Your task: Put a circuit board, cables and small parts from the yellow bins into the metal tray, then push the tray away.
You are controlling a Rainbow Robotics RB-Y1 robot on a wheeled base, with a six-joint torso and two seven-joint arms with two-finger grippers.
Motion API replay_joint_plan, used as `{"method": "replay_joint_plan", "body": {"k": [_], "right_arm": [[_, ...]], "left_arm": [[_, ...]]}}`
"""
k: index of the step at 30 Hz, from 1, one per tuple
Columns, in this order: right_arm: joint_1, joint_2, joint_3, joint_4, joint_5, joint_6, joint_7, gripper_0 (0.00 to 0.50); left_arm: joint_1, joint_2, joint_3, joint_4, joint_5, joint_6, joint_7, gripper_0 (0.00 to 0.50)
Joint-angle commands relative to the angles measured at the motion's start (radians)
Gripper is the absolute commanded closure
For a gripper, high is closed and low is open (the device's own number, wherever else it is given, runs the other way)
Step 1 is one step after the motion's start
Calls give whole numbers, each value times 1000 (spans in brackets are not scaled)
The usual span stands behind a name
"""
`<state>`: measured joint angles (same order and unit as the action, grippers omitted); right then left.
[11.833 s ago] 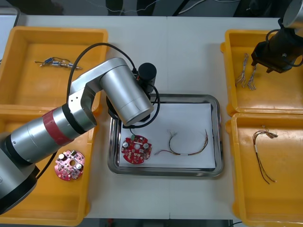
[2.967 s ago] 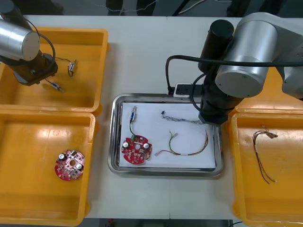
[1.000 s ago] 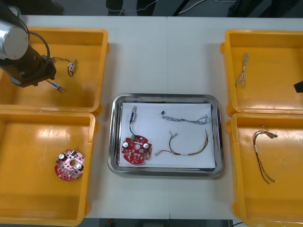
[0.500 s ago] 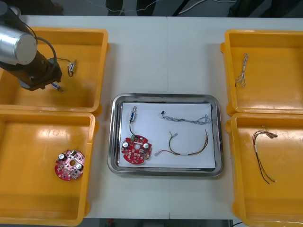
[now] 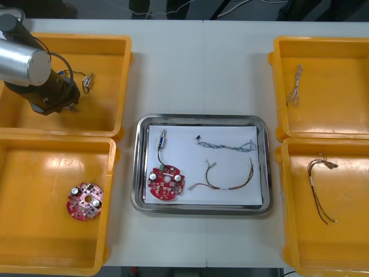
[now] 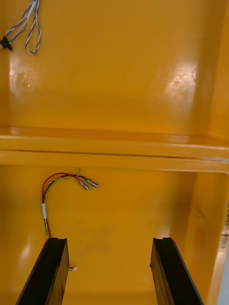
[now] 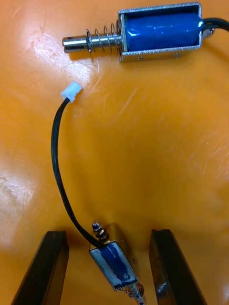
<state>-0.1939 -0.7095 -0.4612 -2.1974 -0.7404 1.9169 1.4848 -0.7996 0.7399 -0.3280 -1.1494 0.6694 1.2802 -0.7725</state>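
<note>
**Tray filled, one more small part lined up**

The metal tray (image 5: 202, 211) at the middle of the worktop (image 5: 202, 69) already holds a circuit board (image 5: 166, 183), cables (image 5: 228, 145) and a small metal part (image 5: 163, 137) (the push away is not yet done). In the yellow bin (image 5: 69, 38) at the far left corner the left pincer (image 7: 109, 234) points down, released, fingers (image 7: 50, 267) astride a blue-bodied part (image 7: 114, 267). The right pincer (image 6: 109, 240), also released, hangs over the near right bin (image 5: 346, 254).

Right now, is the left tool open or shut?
Open. The left tool has its fingers standing wide apart above the yellow bin floor, with a small metal part lying loose between them.
</note>
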Motion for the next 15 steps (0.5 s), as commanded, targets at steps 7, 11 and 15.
{"method": "replay_joint_plan", "body": {"k": [7,11,15], "right_arm": [[77,16,-22,-25,-19,3,-41,0],[87,16,-25,-25,-28,3,-43,0],[91,22,-30,-25,-37,3,-46,0]], "left_arm": [[2,-21,27,2,-11,-10,73,500],[2,-21,27,0,-13,-10,73,500],[2,-21,27,0,-11,-10,73,500]]}}
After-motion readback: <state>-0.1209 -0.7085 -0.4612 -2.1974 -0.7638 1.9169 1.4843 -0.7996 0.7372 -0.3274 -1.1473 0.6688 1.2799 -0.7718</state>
